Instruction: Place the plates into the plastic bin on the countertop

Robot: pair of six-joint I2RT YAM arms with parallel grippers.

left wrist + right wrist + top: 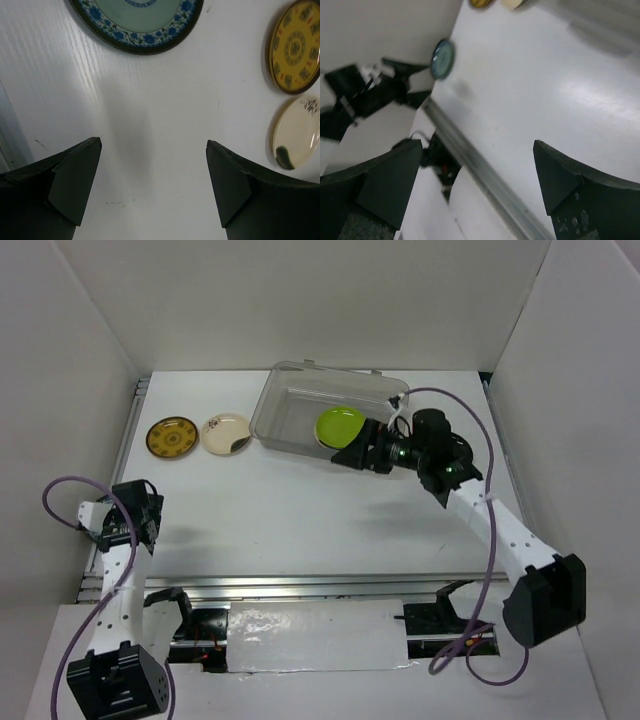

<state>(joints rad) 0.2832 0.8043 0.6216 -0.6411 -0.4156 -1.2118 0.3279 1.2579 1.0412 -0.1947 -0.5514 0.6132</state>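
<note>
As you scan the one countertop (300, 520), one bin (265, 415) sits at the back with one green plate (340, 424) inside. Four more lie outside: yellow plate (172, 437) and cream plate (226, 433) just left of it, black plate right of it, partly hidden by your right arm, blue plate (150, 15) near your left gripper (153, 145), which gapes wide and empty, like your right gripper (478, 145).

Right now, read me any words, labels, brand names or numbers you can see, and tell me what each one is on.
Nothing here can be read as text.
mustard-yellow plate: rings of red and dark marks, possibly characters, too small to read.
cream plate: dark brush marks near the rim, illegible.
blue-rimmed plate: floral pattern only, no text.
</note>
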